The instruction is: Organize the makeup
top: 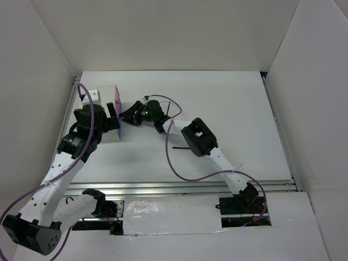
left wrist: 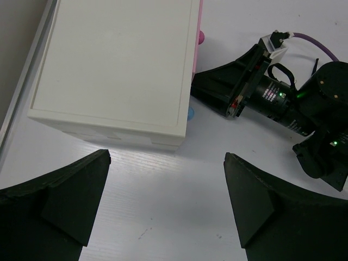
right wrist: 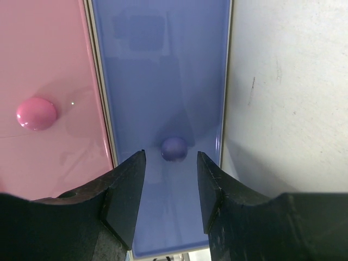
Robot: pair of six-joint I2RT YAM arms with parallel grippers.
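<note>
can make out only one piece of makeup, a thin black pencil point(top: 179, 147), partly cut off by the right forearm. lies on the white table point(top: 239, 119), nearer and to the right, well apart from the right gripper point(right wrist: 171, 163). find that gripper released, fingers flanking the round blue knob point(right wrist: 174, 148) on the blue drawer point(right wrist: 163, 76). see the left gripper point(left wrist: 166, 185) spread wide, empty, just near of the white plastic box point(left wrist: 114, 65).

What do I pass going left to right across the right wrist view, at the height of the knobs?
pink knob on the pink drawer front → blue knob on the blue drawer front → bare white table
</note>
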